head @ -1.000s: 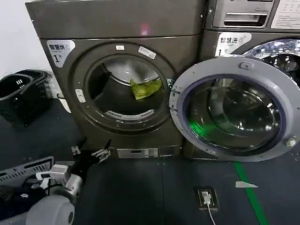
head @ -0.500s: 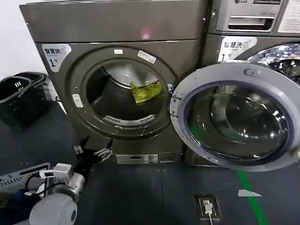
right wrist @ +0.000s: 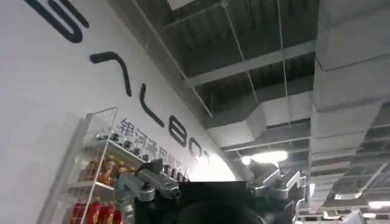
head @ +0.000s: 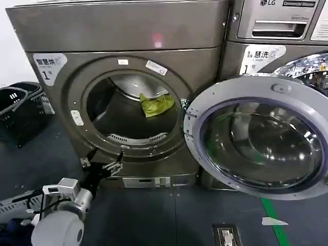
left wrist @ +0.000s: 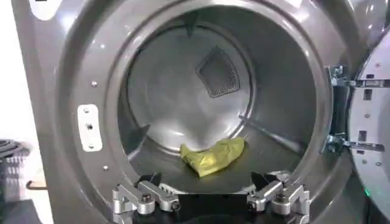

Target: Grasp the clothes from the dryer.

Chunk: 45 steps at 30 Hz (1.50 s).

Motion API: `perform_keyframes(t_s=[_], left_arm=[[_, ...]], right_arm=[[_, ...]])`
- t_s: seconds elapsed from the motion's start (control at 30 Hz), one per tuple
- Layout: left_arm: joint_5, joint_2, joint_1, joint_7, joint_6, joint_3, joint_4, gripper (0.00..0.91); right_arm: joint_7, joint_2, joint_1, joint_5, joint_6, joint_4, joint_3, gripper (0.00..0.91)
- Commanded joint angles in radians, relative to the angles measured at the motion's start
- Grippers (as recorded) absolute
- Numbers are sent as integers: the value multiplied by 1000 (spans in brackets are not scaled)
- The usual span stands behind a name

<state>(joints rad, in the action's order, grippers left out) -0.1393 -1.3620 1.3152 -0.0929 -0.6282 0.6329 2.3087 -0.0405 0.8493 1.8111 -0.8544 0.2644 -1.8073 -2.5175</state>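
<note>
One crumpled clothes (head: 157, 104) in smooth dryer (head: 123, 36).

Door (head: 261, 146) cut by right edge; basket (head: 15, 110) cut left.

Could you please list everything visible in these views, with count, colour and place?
dryer: one, dark grey-brown, centre, door open.
clothes: one, yellow-green, lying in the drum.
dryer door: one, silver-rimmed glass, swung open to the right.
neighbouring machine: one, grey, right of the dryer.
baskets: black, on the floor at left.
shelf with bottles: one, white, against a wall in the right wrist view.
left gripper: open, low before the dryer's opening.
right gripper: open, pointing up at the ceiling.
</note>
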Motion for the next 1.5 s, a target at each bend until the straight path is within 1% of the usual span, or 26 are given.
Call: perform_keyframes(t_s=[0.03,1.5], left_arm=[[0,-2,-4,-1,0,-1,-2,907],[4,5,-24,-3,0,-8,-19,907]], right_arm=[[-1,1,0,-4,-1,-1,-3,907],[-12,2,-2,0,2,-1,-8,907]])
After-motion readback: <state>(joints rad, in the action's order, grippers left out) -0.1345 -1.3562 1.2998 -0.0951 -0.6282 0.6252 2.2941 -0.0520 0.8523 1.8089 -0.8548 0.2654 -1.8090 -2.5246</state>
